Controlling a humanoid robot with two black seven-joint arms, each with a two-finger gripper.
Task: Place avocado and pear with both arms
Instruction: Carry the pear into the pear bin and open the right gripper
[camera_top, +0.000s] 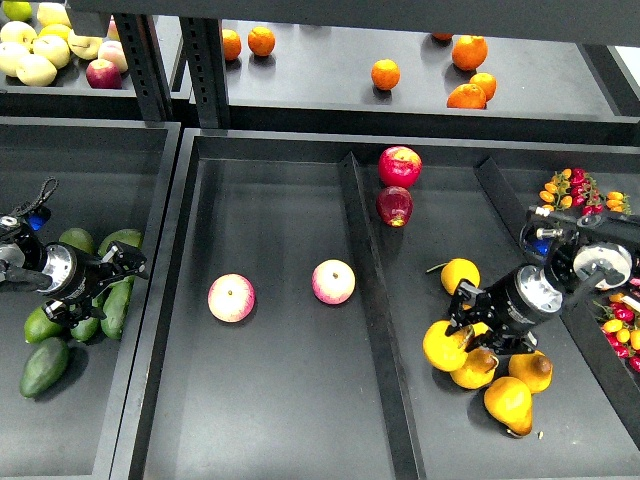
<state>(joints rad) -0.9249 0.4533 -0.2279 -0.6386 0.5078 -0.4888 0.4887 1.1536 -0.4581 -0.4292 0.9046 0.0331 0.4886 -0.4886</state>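
Several avocados lie in the left bin. A dark green elongated avocado (117, 308) lies at the right of the pile, with lighter ones (75, 240) around it. My left gripper (108, 283) is open, low over this pile, its fingers on either side of the dark avocado's upper end. Several golden pears (508, 403) lie in the right bin. My right gripper (472, 318) is down among them, closing or closed, with a bit of a yellow pear (445, 345) showing at its fingers. Whether it touches the pear I cannot tell.
Two pink-yellow apples (231, 297) (333, 281) lie in the middle tray, and two red apples (399, 166) by the divider. Oranges (385, 74) and pale apples (36, 68) are on the back shelf. Small red and orange fruit (578, 187) fills the far right. Raised bin walls (368, 300) separate the trays.
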